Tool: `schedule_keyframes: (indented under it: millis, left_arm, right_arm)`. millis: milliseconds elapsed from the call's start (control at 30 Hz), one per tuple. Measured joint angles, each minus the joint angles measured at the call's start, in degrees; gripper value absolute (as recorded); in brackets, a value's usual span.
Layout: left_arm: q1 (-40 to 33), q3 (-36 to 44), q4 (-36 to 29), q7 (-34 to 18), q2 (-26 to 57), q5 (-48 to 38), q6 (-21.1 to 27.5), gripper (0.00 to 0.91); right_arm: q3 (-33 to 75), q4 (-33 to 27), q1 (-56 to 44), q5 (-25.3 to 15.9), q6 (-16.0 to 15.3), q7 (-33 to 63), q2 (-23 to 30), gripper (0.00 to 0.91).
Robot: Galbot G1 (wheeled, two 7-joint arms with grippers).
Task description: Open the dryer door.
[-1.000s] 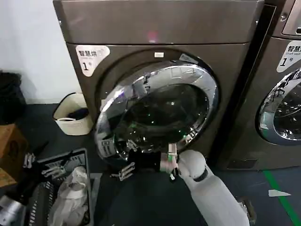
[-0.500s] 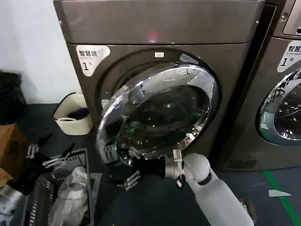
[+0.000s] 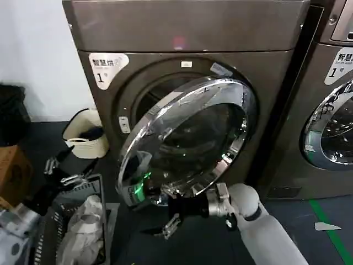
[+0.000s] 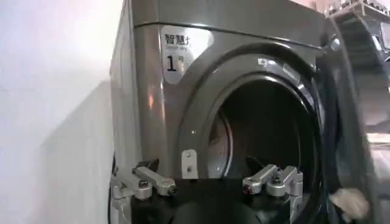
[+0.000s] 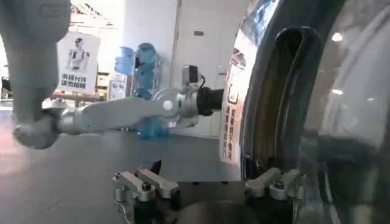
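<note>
The grey-bronze dryer has its dryer door, chrome-rimmed with dark glass, swung partly open on its right hinge, and the dark drum opening shows behind it. My right gripper is open at the door's lower left rim, with one finger tucked behind the edge and the other hanging below. In the right wrist view this gripper is spread wide, and the door rim rises beside one finger. My left gripper is open low at the left; in its wrist view the gripper faces the drum opening.
A second machine with a paler round door stands at the right. A cream basket sits by the wall. A wire basket holding cloth and a cardboard box lie at the lower left. Green floor tape runs at the right.
The door has swung further out from the machine. My right gripper has moved right and towards me with the door's lower rim. My left gripper has risen at the lower left.
</note>
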Motion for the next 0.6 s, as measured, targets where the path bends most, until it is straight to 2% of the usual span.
schedule_keyframes:
  millis: [600]
  left_arm:
    - [-6.09, 11.43, 2.07, -0.24, 5.93, -1.53, -0.16, 0.907]
  right_arm:
    - [7.25, 3.90, -6.18, 1.52, 1.28, -2.99, -3.71, 0.907]
